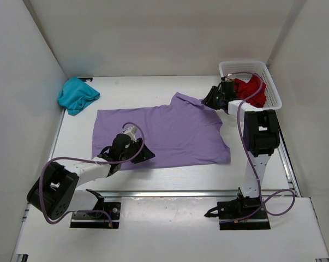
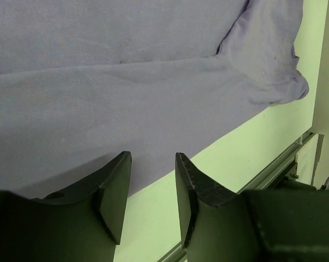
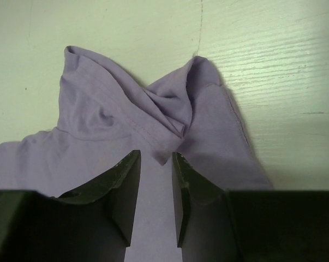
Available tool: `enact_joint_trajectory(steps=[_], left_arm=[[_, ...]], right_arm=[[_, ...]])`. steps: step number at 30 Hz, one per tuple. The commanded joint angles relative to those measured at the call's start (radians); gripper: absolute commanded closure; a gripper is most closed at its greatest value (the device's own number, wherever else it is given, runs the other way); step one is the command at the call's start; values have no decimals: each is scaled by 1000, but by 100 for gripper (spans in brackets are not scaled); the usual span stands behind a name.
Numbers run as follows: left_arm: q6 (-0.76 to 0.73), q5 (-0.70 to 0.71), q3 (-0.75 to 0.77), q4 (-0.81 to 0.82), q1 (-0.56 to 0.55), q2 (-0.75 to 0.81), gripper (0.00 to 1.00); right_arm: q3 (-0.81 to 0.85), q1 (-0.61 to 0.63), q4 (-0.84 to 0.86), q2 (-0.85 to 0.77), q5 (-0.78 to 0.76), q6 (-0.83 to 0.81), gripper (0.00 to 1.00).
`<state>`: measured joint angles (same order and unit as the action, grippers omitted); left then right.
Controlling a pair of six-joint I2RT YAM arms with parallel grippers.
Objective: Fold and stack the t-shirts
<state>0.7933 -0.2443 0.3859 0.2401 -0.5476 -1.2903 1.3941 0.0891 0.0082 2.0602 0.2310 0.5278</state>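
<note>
The lavender t-shirt (image 1: 164, 134) lies spread flat in the middle of the table. My left gripper (image 1: 144, 153) is open at its near hem; in the left wrist view the gripper (image 2: 153, 159) has the hem of the shirt (image 2: 126, 82) and bare table between its fingers. My right gripper (image 1: 210, 98) is open over the bunched far right sleeve; in the right wrist view the gripper (image 3: 156, 156) hovers over a folded tip of the shirt (image 3: 126, 114). The teal t-shirt (image 1: 77, 95) lies crumpled at the far left. The red t-shirt (image 1: 249, 87) sits in the basket.
A white mesh basket (image 1: 273, 95) stands at the far right, beside the right arm. White walls close in the table on the left, back and right. A metal rail (image 2: 273, 169) runs along the table's near edge.
</note>
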Motion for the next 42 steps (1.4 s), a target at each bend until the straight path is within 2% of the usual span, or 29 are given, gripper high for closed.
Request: enact_joint_trajectory(steps=[1,7,17,22,30,42], left_arm=[[-14,-4,22,7,-6,0,51],[-16,-3,27,10,-6,-7,51],[-14,0,31,2,-25,-21,51],[-9,-4,34,5,-23,-26,52],[-5,2,41,11,-38,-41,51],[-2,-6,47,21,-31,-69,52]], right_arm=[[29,-8,0,15,8,14,72],[-4,-2,9,0,-36,18,72],[42,-17,22,58,25,24,72],[34,-11,42,52,33,29,79],[68,3,21,58,-18,-18,71],[112,-11,2,97,-5,-45,75]])
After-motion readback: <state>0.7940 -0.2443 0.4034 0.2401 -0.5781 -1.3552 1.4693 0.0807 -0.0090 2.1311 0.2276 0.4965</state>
